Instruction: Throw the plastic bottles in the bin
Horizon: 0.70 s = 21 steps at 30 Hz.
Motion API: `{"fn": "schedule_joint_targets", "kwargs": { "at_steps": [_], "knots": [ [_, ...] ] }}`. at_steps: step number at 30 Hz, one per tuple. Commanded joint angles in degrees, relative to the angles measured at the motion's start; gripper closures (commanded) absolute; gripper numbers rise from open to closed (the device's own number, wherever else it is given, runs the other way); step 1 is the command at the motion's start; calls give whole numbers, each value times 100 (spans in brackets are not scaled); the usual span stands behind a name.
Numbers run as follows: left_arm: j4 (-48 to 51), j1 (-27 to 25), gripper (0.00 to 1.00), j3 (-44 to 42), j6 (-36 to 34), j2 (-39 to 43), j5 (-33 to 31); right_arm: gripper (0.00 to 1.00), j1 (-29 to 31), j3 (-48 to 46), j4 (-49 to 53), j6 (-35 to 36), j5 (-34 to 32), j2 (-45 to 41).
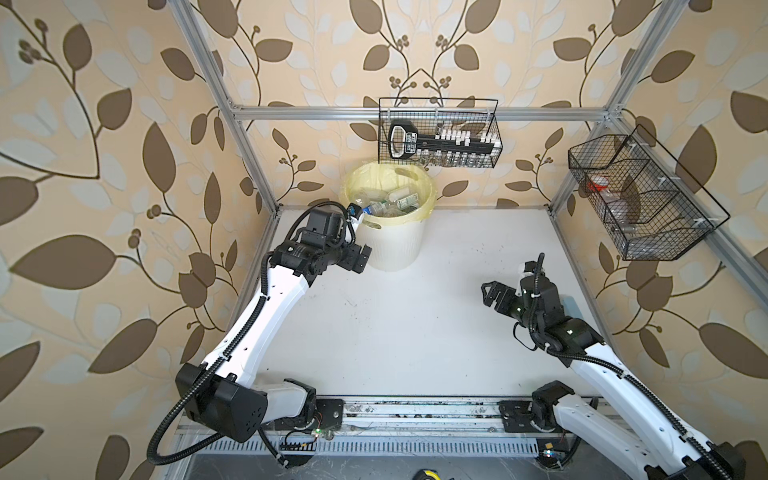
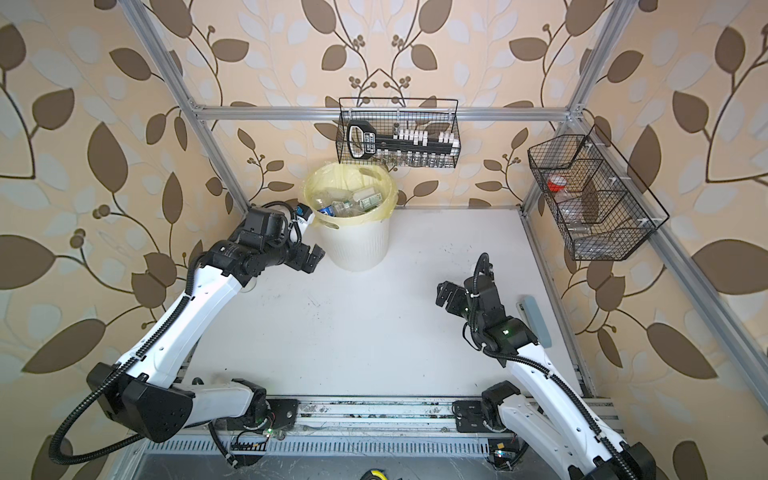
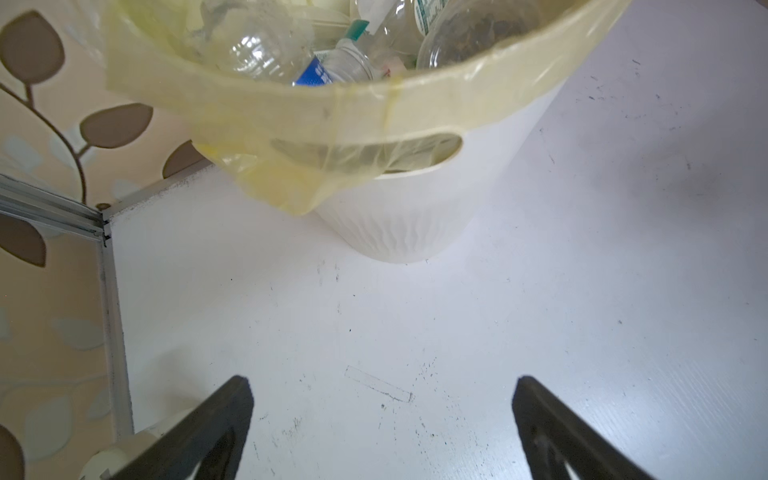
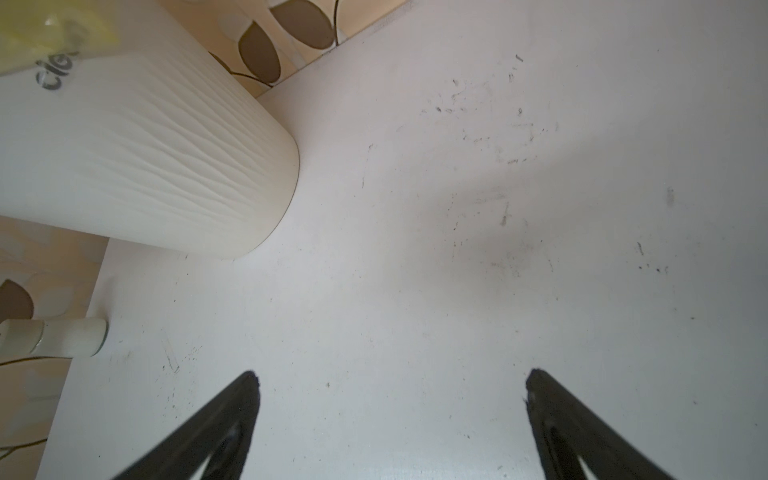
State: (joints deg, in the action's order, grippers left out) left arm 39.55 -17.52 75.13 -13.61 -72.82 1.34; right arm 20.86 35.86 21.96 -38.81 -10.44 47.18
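Note:
The cream-white ribbed bin (image 1: 392, 245) (image 2: 358, 247) stands at the back left of the table, lined with a pale yellow bag. Several clear plastic bottles (image 1: 388, 204) (image 2: 348, 204) (image 3: 332, 66) lie inside it, one with a blue label. My left gripper (image 1: 362, 259) (image 2: 315, 257) (image 3: 382, 382) hangs open and empty just left of the bin's wall (image 3: 415, 216), below its rim. Out over the right half of the table, my right gripper (image 1: 488, 295) (image 2: 443, 293) (image 4: 390, 376) is open and empty, facing the bin (image 4: 145, 158). No bottle shows on the table.
A small white cylinder (image 4: 54, 338) (image 3: 124, 453) lies at the table's left edge under the left arm. Black wire baskets hang on the back rail (image 1: 440, 133) and the right rail (image 1: 640, 199). A grey-blue pad (image 2: 536, 320) lies along the right edge.

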Motion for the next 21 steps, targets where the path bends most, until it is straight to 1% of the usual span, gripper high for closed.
{"fn": "schedule_joint_targets", "kwargs": {
  "at_steps": [1,3,5,7,10,12,15,19,21],
  "knots": [
    [-732,37,1,-440,-257,404,65,0,-20,-175,-401,170,-655,-51],
    [-1101,64,1,-939,-353,625,86,0,-19,-282,-590,357,-943,-116],
    [-1588,77,1,-1401,-151,800,-65,0,-16,-378,-807,574,-1185,-177],
    [-1897,97,1,-1795,-120,888,-76,0,-29,-468,-960,638,-1419,-225],
    [-2327,138,1,-2284,68,867,-143,0,-46,-567,-1211,771,-1581,-252],
    [-2518,201,1,-2531,91,776,-75,0,-40,-599,-1324,872,-1709,-216],
    [-2920,495,1,-2898,191,617,256,0,-56,-606,-1496,1078,-1913,-143],
    [-4110,1152,1,-3640,472,445,606,0,-73,-719,-1914,1618,-2084,-80],
    [-4418,1330,1,-3825,442,288,656,0,-78,-793,-2116,1883,-2110,-62]
  ]
}}
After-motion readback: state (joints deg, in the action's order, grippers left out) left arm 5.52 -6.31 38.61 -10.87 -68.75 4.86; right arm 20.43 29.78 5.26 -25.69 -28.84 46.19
